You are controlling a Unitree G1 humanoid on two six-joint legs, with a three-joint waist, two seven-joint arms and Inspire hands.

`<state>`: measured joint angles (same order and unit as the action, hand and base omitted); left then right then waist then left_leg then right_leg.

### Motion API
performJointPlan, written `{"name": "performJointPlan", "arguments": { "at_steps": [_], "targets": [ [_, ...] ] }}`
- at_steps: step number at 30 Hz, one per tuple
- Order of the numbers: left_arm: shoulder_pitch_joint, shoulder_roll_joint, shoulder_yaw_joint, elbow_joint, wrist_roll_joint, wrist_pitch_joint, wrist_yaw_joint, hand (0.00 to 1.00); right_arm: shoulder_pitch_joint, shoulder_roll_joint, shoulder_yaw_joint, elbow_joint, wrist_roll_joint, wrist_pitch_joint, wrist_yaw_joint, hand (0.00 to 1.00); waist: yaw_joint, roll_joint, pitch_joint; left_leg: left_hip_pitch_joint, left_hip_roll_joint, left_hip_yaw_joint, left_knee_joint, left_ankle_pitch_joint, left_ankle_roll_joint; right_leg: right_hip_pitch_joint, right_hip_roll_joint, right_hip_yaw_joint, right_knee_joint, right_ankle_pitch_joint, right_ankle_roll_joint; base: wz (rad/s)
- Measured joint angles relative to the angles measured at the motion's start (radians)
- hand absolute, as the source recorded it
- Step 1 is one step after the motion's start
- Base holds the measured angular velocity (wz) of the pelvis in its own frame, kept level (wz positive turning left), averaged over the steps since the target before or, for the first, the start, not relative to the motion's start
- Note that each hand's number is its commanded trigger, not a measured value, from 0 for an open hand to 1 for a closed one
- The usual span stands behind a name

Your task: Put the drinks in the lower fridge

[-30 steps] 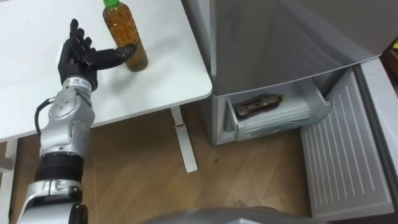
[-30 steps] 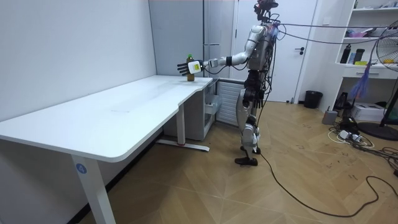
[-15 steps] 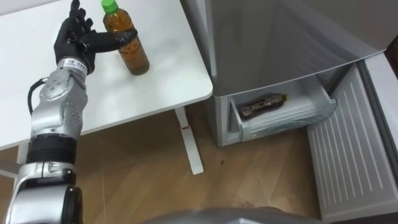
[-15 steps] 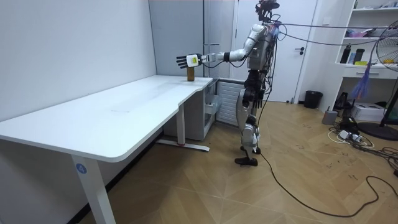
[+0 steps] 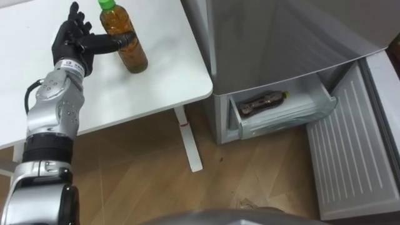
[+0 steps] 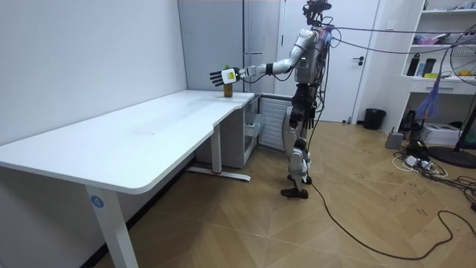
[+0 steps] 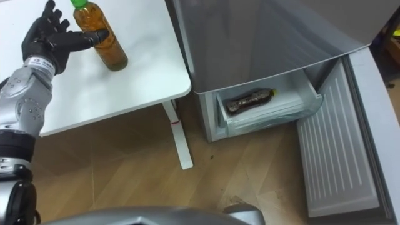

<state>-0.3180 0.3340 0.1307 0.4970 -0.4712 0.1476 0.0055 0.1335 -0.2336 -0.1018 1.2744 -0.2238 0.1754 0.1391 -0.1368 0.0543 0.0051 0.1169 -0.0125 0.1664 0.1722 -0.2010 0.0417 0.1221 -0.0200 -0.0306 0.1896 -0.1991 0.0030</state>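
A black left hand [image 5: 72, 40] on a silver arm. Beside it, an amber bottle [image 5: 125, 37] with a bright green cap and a dark label band, on a plain white counter [image 5: 169, 69]. To the right, a silver-grey fridge [image 5: 281, 37]; its pale drawer [image 5: 281, 119] holds a dark brown bottle [image 5: 261, 103] with a yellow cap. The wooden floor [image 5: 144, 169] is warm brown, in a herringbone pattern.

You have an amber drink bottle [image 5: 127, 39] with a green cap standing upright on the bench [image 5: 156, 81], near its right edge. A second, dark bottle [image 5: 261, 104] with a yellowish cap lies on its side in the lower fridge's pulled-out drawer [image 5: 287, 117], cap pointing right.
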Motion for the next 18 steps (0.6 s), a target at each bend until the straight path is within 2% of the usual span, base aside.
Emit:
{"name": "performJointPlan", "arguments": {
  "at_steps": [18],
  "targets": [
    [-0.009,0.0,-0.008,0.014,-0.009,0.006,-0.019,0.0,0.004,0.0,0.0,0.002,0.0,0.001,-0.027,0.0,-0.004,-0.002,0.0011,0.0,0.0,0.005,0.0,-0.002,-0.001,-0.001,0.003,0.0,-0.001,0.001,-0.002,0.0]
  ]
}}
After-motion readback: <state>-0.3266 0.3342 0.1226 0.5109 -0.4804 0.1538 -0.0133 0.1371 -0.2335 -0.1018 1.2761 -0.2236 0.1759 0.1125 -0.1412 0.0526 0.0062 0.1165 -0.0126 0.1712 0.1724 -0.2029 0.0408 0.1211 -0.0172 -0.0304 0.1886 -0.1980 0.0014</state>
